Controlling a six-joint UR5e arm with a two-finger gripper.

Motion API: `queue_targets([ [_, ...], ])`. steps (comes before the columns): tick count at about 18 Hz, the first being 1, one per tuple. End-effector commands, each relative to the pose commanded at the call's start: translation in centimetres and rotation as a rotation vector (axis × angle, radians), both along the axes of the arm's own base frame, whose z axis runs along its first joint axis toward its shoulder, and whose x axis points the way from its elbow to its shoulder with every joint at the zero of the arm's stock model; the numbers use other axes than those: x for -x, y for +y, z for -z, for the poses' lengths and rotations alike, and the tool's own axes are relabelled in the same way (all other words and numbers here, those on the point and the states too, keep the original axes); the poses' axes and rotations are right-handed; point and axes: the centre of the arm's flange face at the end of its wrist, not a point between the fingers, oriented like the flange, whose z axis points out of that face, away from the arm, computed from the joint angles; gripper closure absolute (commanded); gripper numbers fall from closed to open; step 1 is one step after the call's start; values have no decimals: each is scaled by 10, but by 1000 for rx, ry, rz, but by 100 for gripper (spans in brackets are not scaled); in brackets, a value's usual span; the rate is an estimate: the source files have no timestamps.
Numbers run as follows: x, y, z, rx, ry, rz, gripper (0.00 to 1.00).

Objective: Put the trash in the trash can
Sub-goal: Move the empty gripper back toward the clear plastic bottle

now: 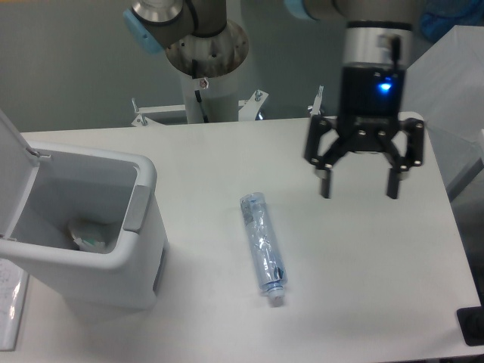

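A long flattened clear bluish bottle [263,246] with a white cap lies on the white table [197,159], cap toward the front edge. At the left stands the white trash can [144,257] with its lid up; a crumpled clear-white wrapper with a green bit [87,236] rests inside it. My gripper [359,189] hangs open and empty above the table, to the right of the bottle and farther back, well apart from it.
The arm's round base [206,47] stands behind the table's back edge. A pale box [446,83] sits off the right side. A dark object [472,327] is at the front right corner, and a flat white item [9,306] lies left of the bin.
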Motion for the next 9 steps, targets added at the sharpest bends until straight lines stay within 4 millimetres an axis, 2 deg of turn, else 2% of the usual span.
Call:
queue_targets([
  [2, 18, 5, 37, 32, -45, -2, 0],
  [4, 39, 2, 76, 91, -85, -35, 0],
  [7, 54, -2, 114, 183, -105, -75, 0],
  [9, 57, -1, 137, 229, -136, -84, 0],
])
